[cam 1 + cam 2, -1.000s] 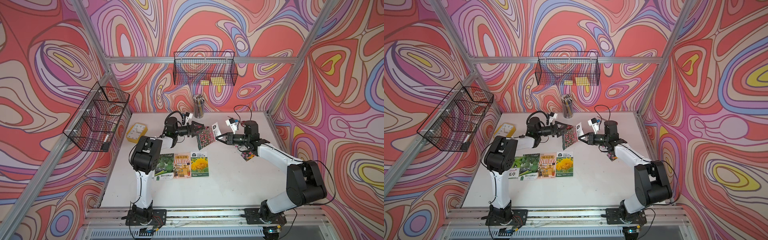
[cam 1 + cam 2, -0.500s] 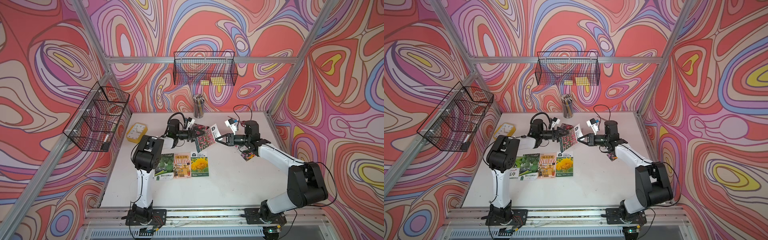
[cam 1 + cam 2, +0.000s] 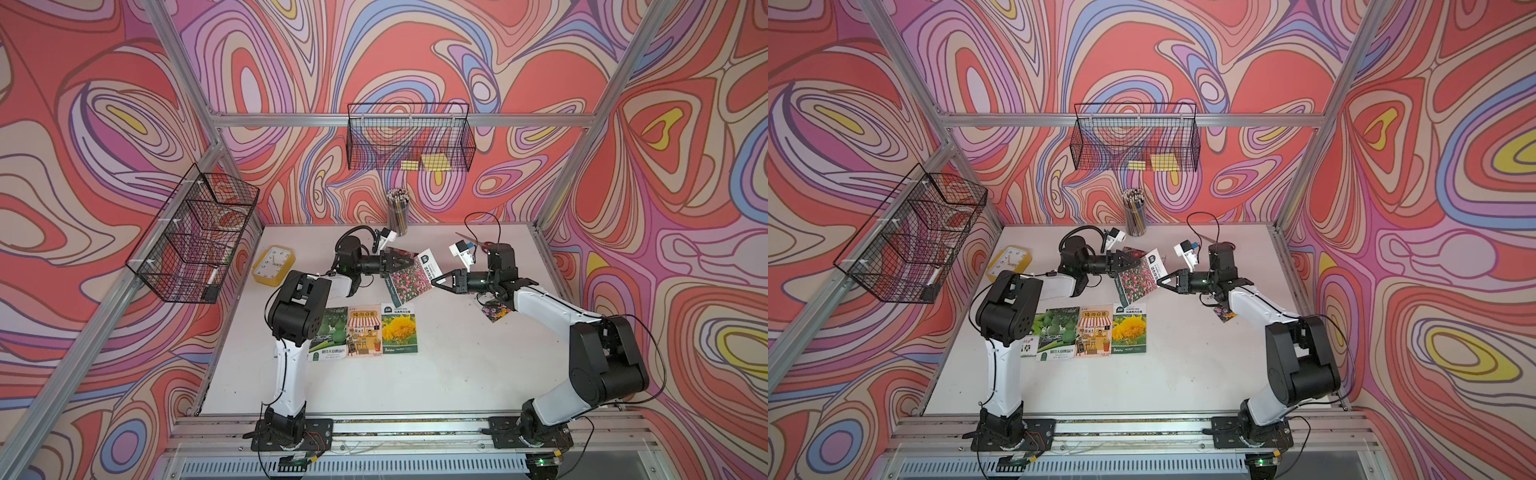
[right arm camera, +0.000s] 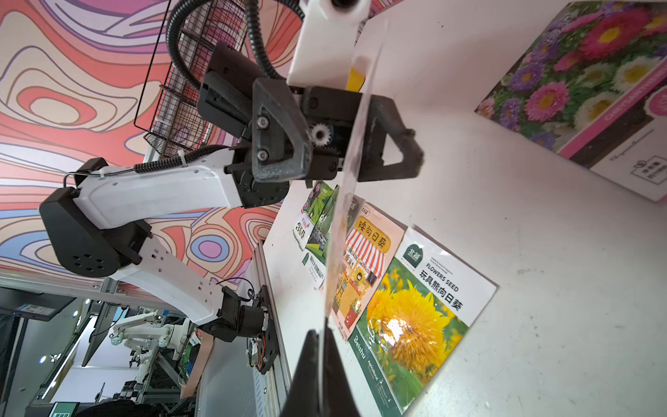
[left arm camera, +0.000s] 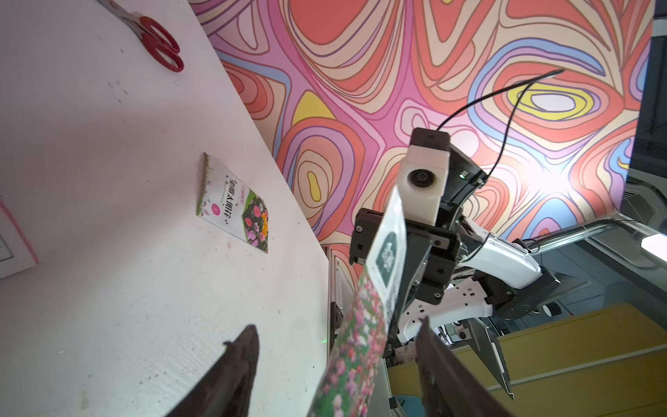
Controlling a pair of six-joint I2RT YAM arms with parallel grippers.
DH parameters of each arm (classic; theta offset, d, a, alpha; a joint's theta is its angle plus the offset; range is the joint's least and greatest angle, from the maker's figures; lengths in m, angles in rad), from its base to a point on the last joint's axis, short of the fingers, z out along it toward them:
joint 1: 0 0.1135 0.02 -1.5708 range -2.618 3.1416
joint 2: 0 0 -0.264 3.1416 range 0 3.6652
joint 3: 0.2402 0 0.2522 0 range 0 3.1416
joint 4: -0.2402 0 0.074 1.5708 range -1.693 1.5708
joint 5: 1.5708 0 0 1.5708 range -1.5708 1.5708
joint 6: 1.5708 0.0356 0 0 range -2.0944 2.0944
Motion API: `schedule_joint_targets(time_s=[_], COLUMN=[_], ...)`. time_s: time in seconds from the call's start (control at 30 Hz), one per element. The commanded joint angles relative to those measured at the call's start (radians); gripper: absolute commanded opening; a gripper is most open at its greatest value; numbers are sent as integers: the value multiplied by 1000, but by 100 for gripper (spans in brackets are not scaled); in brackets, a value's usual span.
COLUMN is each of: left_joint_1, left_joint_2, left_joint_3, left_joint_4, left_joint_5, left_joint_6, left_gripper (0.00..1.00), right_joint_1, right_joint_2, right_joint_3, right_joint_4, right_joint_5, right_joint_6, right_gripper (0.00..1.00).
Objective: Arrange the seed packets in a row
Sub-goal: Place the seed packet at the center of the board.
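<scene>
leftmost packet (image 3: 1029, 348): mostly behind left arm (image 3: 1005, 307) | mixed-flower packet (image 3: 494, 312): partly under right arm (image 3: 548, 307) | far packet (image 3: 1136, 252): behind held packet (image 3: 1138, 282)

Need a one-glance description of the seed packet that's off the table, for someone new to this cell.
On the white tabletop, behind the row of flat packets, the black left hand and right hand face each other. Between them a glossy rectangular seed packet hangs tilted, pinched by the right hand. It alone is airborne, printed with small pink flowers, white band at one end.

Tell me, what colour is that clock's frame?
Yellow, around the white-faced clock; clearest in a top view.
</scene>
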Motion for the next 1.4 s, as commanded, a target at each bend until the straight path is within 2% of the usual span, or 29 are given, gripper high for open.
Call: schedule_joint_targets(time_s=[0.0, 0.1, 0.17, 0.23, 0.3, 0.37, 0.4, 0.53, 0.6, 0.67, 0.7, 0.8, 0.9, 1.1, 1.3, 1.33, 1.37], left_joint_1=[-3, -6, -11, -20, -39, -62, -68, -76, -76, -78, -81, -88, -114, -215, -271, -278, -285], left_joint_2=[26, 25, 0, -43, -92, -110, -113, -137, -159, -186, -203, -246, -247, -261, -268, -272, -276], left_joint_3=[8, 11, 4, 10, 75, 153, 169, 162, 146, 111, 85, -43, -138, -229, -293, -303, -314], left_joint_4=[237, 140, -44, -370, -864, -1180, -1214, -1206, -1182, -1114, -1061, -770, -549, -408, -254, -234, -213], left_joint_5=[47, 43, 31, -2, -93, -218, -243, -293, -354, -425, -464, -590, -717, -1008, -1197, -1228, -1261], left_joint_6=[-163, -100, 35, 280, 645, 856, 875, 827, 780, 705, 646, 413, 236, 106, 12, 7, 1], left_gripper=[49, 36, 31, 23, 1, 0, 0, 0, 0, 0, 0, 0, 0, 0, 0, 0, 0], right_joint_1=[-21, -27, -26, -27, -27, -28, -28, -30, -36, -54, -67, -88, -88, -86, -66, -61, -58], right_joint_2=[12, 20, 29, 38, 48, 57, 63, 85, 88, 80, 74, 49, 40, 65, 150, 167, 183], right_joint_3=[12, 21, 28, 34, 42, 52, 56, 91, 104, 93, 76, -4, -111, -279, -315, -320, -324], right_joint_4=[-20, -20, -21, -20, -21, -29, -31, -68, -101, -104, -84, 37, 268, 700, 907, 948, 984], right_joint_5=[8, 5, 5, 7, 8, 14, 19, 78, 184, 279, 312, 334, 280, 240, 231, 231, 229], right_joint_6=[-25, -27, -29, -30, -30, -36, -38, -51, -49, -19, 11, 133, 308, 609, 744, 773, 795], right_gripper=[0, 0, 0, 0, 0, 0, 0, 1, 40, 55, 58, 62, 63, 64, 65, 67, 75])
